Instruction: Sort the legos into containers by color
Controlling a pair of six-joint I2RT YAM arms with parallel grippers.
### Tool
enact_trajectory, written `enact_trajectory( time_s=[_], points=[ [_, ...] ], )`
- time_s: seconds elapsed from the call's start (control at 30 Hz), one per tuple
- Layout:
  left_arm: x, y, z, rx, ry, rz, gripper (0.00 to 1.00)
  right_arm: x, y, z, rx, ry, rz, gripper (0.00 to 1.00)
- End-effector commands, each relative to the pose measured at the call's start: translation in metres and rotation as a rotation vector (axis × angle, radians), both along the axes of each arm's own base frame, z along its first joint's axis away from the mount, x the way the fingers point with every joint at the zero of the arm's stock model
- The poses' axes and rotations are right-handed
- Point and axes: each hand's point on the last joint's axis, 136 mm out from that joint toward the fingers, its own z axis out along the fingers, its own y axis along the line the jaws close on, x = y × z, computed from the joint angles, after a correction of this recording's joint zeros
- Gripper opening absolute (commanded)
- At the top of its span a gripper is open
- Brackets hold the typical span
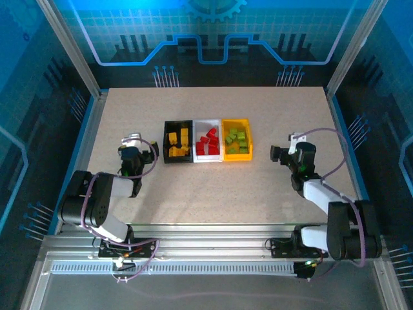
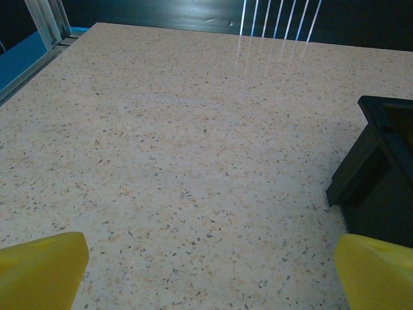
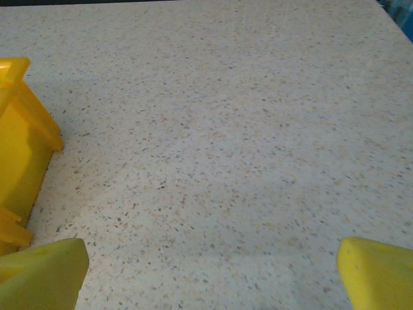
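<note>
Both arms are empty: the left gripper (image 2: 210,261) and the right gripper (image 3: 210,261) each stand spread wide. Between them, at mid-table, the bins form a row running left to right. The black bin (image 1: 166,139), holding yellow-orange legos (image 1: 178,138), is nearest the left gripper. The white bin (image 1: 208,159) holds red legos (image 1: 209,139). The yellow bin (image 1: 237,157), holding green legos (image 1: 236,139), is nearest the right gripper. The sorting looks finished to me.

Speckled bench (image 1: 213,194), three bins standing on it.
Surface pale beige with fine dark and orange flecks, matt, and level across the middle of the top view. The black bin (image 1: 166,143), white bin (image 1: 208,159) and yellow-orange bin (image 1: 237,157) sit directly on it in one row just above frame centre, in that order left to right, upright, neighbouring walls touching.
</note>
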Motion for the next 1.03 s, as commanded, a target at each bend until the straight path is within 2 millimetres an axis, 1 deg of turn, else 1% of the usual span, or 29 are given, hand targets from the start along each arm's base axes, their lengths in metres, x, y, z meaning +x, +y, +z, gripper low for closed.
enact_trajectory(
  time_s=[0.0, 0.03, 0.13, 0.17, 1.0],
  points=[
    [0.003, 0.000, 0.007, 0.009, -0.031, -0.015, 0.99, 0.019, 0.003, 0.012, 0.002, -0.115, 0.045, 1.00],
    [0.003, 0.000, 0.007, 0.008, -0.031, -0.016, 0.99, 0.022, 0.005, 0.006, -0.003, -0.113, 0.058, 1.00],
    [0.004, -0.001, 0.007, 0.009, -0.031, -0.021, 0.99, 0.030, 0.027, -0.009, -0.058, -0.084, 0.146, 1.00],
    [0.004, -0.001, 0.007, 0.008, -0.030, -0.020, 0.99, 0.028, 0.034, -0.011, -0.068, -0.090, 0.179, 1.00],
    [0.004, -0.001, 0.006, 0.009, -0.027, -0.022, 0.99, 0.028, 0.034, -0.012, -0.061, -0.085, 0.181, 1.00]
  ],
)
